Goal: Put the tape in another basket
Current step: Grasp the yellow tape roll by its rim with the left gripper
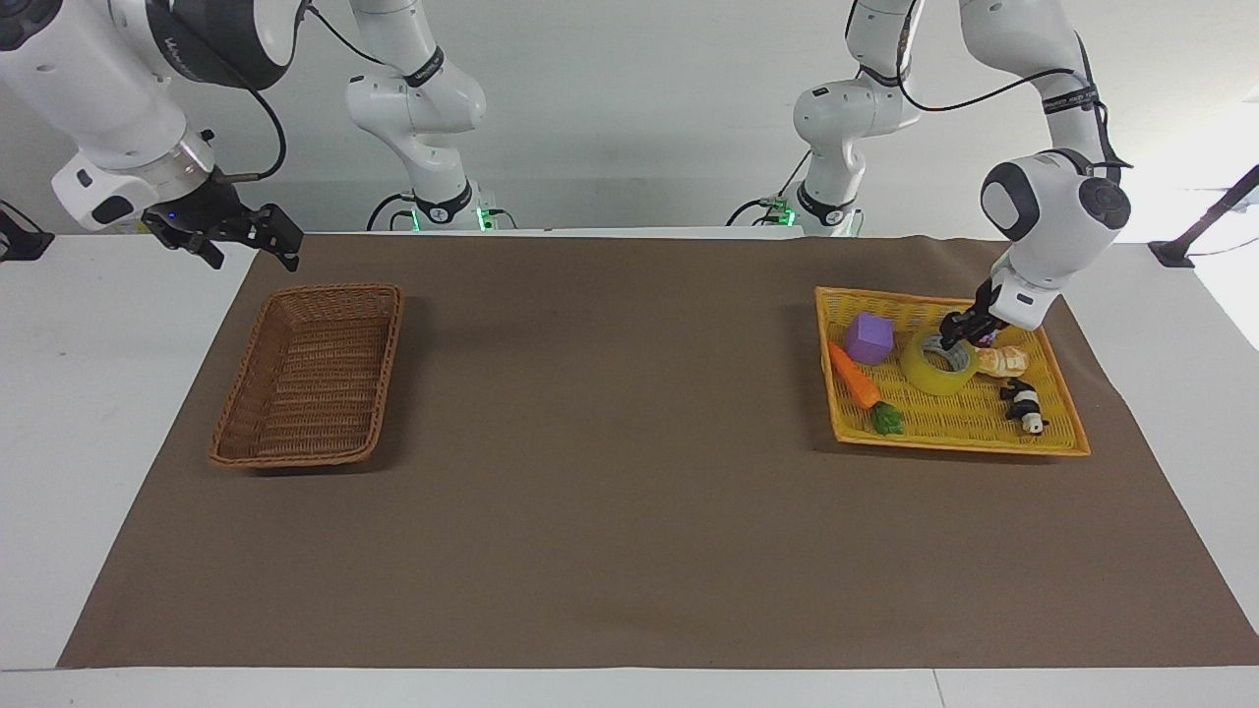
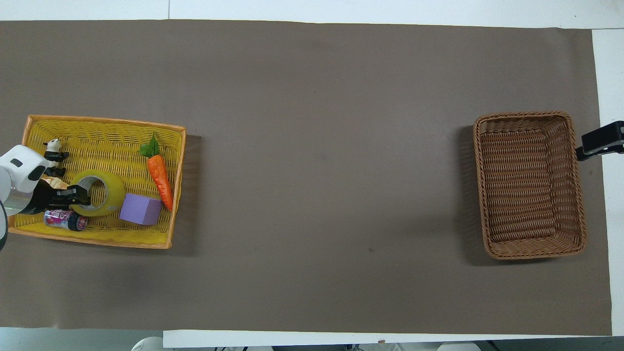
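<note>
The yellow tape (image 1: 935, 367) lies flat in the yellow basket (image 1: 959, 430) at the left arm's end of the table. It also shows in the overhead view (image 2: 113, 191). My left gripper (image 1: 957, 337) (image 2: 82, 194) reaches down at a slant onto the tape's rim, one finger in the core hole, but is not yet shut on the tape. The dark brown wicker basket (image 1: 262, 369) (image 2: 530, 246) stands empty at the right arm's end. My right gripper (image 1: 251, 252) waits open in the air beside that basket's corner nearest the robots; only its tip (image 2: 600, 140) shows from overhead.
In the yellow basket with the tape lie a purple cube (image 1: 869, 337), a carrot (image 1: 852, 376), a toy panda (image 1: 1024, 403), a bread piece (image 1: 1002, 362) and a small can (image 2: 64, 219). A brown mat (image 1: 610, 472) covers the table between the baskets.
</note>
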Motion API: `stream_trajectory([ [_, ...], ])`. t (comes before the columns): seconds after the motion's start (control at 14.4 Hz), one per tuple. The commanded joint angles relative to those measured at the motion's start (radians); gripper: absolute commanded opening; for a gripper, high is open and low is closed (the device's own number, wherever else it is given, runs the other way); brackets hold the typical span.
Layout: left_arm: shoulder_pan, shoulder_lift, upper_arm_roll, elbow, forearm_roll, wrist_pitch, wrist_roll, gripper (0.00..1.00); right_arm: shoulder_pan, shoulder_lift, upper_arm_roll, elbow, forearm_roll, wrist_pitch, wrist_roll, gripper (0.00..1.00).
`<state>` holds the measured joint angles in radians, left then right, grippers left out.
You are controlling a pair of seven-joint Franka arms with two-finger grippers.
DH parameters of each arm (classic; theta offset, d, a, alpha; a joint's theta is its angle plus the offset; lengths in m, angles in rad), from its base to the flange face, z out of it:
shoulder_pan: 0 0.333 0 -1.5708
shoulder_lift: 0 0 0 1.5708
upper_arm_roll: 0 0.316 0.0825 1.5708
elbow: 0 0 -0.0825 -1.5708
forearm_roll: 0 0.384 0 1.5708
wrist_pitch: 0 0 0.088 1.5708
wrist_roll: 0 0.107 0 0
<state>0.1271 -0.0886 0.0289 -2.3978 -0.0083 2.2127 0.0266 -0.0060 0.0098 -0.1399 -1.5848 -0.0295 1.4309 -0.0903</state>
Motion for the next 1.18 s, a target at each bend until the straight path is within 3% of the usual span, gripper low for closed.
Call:
stream_trajectory([
  [0.0, 0.017, -0.011, -0.007, -0.033, -0.001, 0.036, -0.007, 0.55, -0.006, -0.022, 0.006, -0.024, -0.006, 0.005, -0.023, 1.0],
  [0.56, 0.016, -0.016, -0.007, -0.052, -0.002, 0.058, -0.053, 0.55, -0.006, -0.022, 0.006, -0.024, -0.006, 0.005, -0.023, 1.0],
  [1.11, 0.003, 0.05, -0.009, -0.109, -0.002, 0.172, -0.08, 0.55, -0.006, -0.022, 0.006, -0.024, -0.006, 0.005, -0.023, 1.0],
])
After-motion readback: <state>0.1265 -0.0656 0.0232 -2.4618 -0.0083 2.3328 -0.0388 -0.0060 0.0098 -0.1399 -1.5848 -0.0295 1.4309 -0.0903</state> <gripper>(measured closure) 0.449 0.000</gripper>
